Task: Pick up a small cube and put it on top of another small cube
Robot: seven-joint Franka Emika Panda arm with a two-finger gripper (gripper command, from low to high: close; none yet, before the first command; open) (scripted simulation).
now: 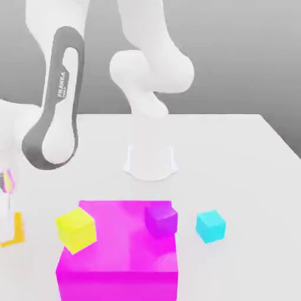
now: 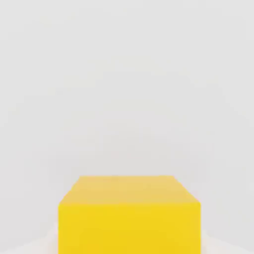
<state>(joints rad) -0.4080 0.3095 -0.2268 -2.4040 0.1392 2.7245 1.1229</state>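
A small yellow cube (image 1: 76, 229) sits tilted at the edge of a large magenta block (image 1: 117, 264) on the exterior view's left. The hand view has a different, orange-yellow cube (image 2: 129, 218) very close to the camera, with pale surface behind it. A small purple cube (image 1: 160, 218) rests on top of the magenta block near its far corner on the exterior view's right. A small cyan cube (image 1: 210, 226) stands on the white table (image 1: 247, 153), to the exterior view's right of the block. My gripper is shut; I cannot tell whether it holds the orange-yellow cube.
The arm's white links rise from a round base (image 1: 150, 161) behind the magenta block, and a grey-banded link (image 1: 59, 100) hangs over the exterior view's left. An orange piece (image 1: 14, 229) and a multicoloured piece (image 1: 7, 182) sit at the left edge.
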